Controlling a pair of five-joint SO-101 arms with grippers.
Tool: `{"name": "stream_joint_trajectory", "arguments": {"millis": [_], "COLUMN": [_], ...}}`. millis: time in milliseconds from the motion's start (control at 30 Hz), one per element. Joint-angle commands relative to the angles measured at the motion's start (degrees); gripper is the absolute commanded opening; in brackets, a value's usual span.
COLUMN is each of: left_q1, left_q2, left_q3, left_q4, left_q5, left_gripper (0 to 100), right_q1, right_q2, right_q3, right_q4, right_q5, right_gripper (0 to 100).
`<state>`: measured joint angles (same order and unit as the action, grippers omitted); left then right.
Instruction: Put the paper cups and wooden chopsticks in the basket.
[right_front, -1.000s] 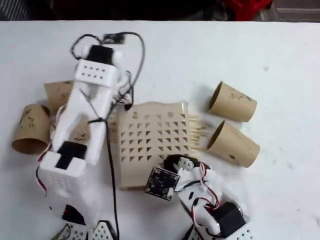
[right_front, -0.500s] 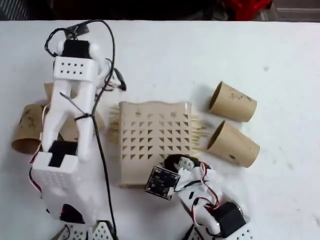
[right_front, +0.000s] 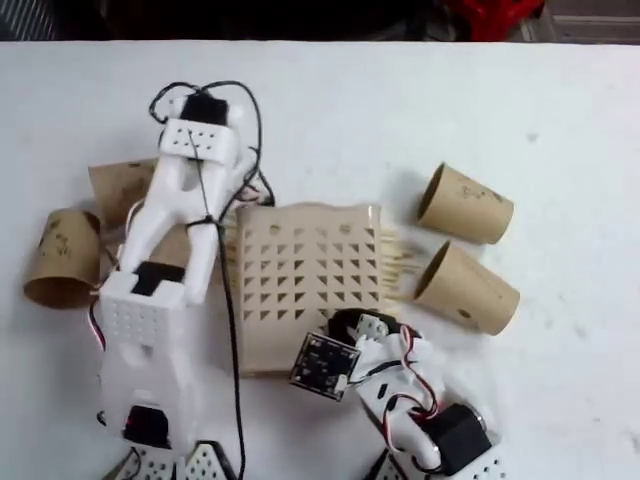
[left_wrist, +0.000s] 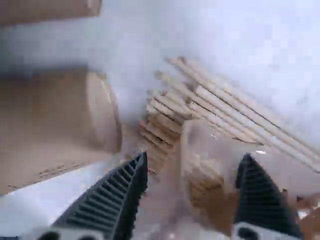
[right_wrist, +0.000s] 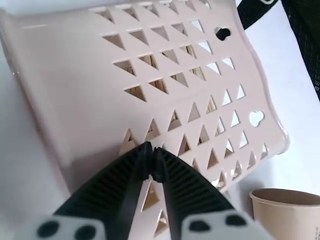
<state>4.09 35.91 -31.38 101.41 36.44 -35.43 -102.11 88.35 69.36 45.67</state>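
Note:
My left gripper (left_wrist: 195, 159) hangs open over a bundle of wooden chopsticks (left_wrist: 225, 112) that pokes out by the beige basket's edge, with a paper cup (left_wrist: 55, 120) lying on its side close beside it. In the high view the left arm (right_front: 175, 215) stretches along the left side of the perforated basket (right_front: 310, 275), which lies tipped over. Two cups (right_front: 62, 258) (right_front: 118, 185) lie left of that arm. Two more cups (right_front: 465, 203) (right_front: 467, 288) lie right of the basket, by chopstick ends (right_front: 400, 265). My right gripper (right_wrist: 151, 152) is shut, its tips against the basket's wall (right_wrist: 75, 90).
The right arm (right_front: 410, 395) sits at the basket's near side with loose wires around it. A black cable (right_front: 228, 330) runs along the left arm. A cup rim (right_wrist: 287, 197) shows past the basket in the right wrist view. White table lies open at the back and far right.
The left arm swung out to the left and away from the basket, then came back right to the basket's left edge. The right arm, basket and cups stayed put.

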Motion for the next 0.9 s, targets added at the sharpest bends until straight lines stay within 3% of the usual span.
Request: {"name": "stream_joint_trajectory", "arguments": {"millis": [0,67,100,367,600,867], "left_q1": [3.6,4.7,5.1,4.8,5.1,12.5], "left_q2": [-0.6,-0.6,-0.6,-3.8,-20.2,-39.3], "left_q3": [-1.8,-1.8,-1.5,-1.5,-1.2,5.7], "left_q4": [1.0,1.0,1.0,1.1,1.2,1.1], "left_q5": [-5.6,-7.6,-7.7,-7.8,-7.8,-9.1], "left_gripper": [15,3,1,2,2,2], "right_q1": [0.6,0.6,0.6,0.6,4.6,11.6], "right_q2": [2.2,2.2,2.2,2.2,2.1,2.4], "right_q3": [2.8,2.8,2.8,2.8,0.7,-3.1], "right_q4": [1.4,1.4,1.4,1.4,1.5,1.6], "right_q5": [0.4,0.4,0.4,0.4,0.4,-2.5], "right_gripper": [1.7,1.7,1.7,1.7,2.2,5.4]}}
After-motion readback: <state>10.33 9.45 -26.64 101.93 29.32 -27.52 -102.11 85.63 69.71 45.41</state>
